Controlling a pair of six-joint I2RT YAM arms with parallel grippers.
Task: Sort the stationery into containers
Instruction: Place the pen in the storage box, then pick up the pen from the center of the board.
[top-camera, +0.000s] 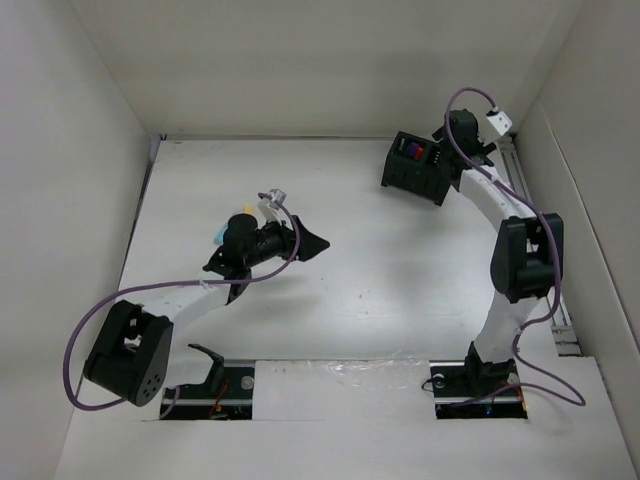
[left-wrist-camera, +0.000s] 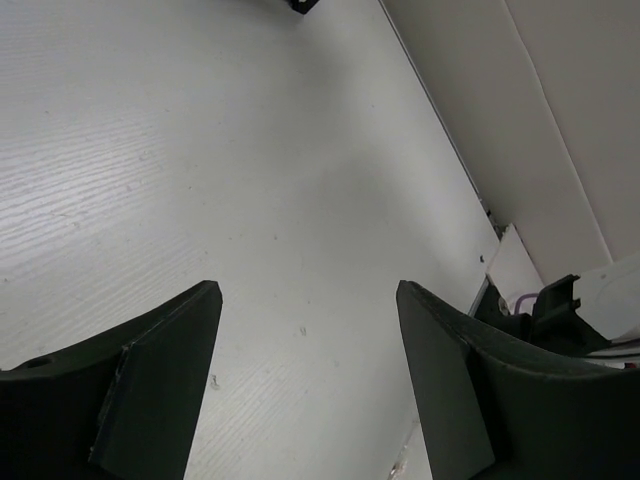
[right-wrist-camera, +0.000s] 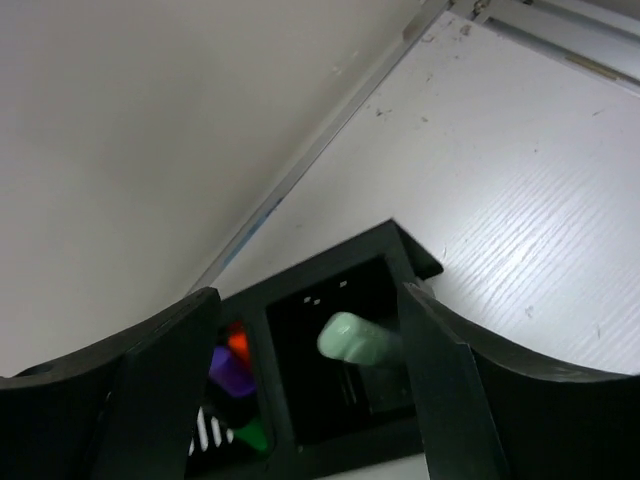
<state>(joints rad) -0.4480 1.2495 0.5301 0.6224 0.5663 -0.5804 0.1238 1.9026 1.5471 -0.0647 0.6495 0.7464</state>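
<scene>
The small black rectangular box (top-camera: 410, 180) with two compartments stands at the far right of the white worktop (top-camera: 350, 300), just near the back wall and turned at an angle. The right arm's pincer (right-wrist-camera: 308, 300) hangs directly over it with its fingers spread wide and nothing clamped between them. From the right wrist view, a pale green chunky pen (right-wrist-camera: 345, 338) sits in the right compartment, its other end running behind the right finger (whether it touches that finger cannot be told). The left compartment holds an orange pen (right-wrist-camera: 237, 342), a purple pen (right-wrist-camera: 230, 372) and a green pen (right-wrist-camera: 250, 435), packed close together and half hidden by the left finger.

The left arm's pincer (top-camera: 312, 243) is near the middle of the worktop, well apart from the box, with its fingers (left-wrist-camera: 160, 380) apart and only bare surface showing between them. Nothing lies between it and the box.

A yellow piece (top-camera: 245, 210) and a light-blue piece (top-camera: 218, 237) peek out at the left arm's wrist, too hidden by the arm to say what they are. A purple cable (top-camera: 80, 340) loops off the left arm, and another purple cable (top-camera: 545, 385) trails from the right one. A metal rail (top-camera: 565, 320) runs along the right wall.
</scene>
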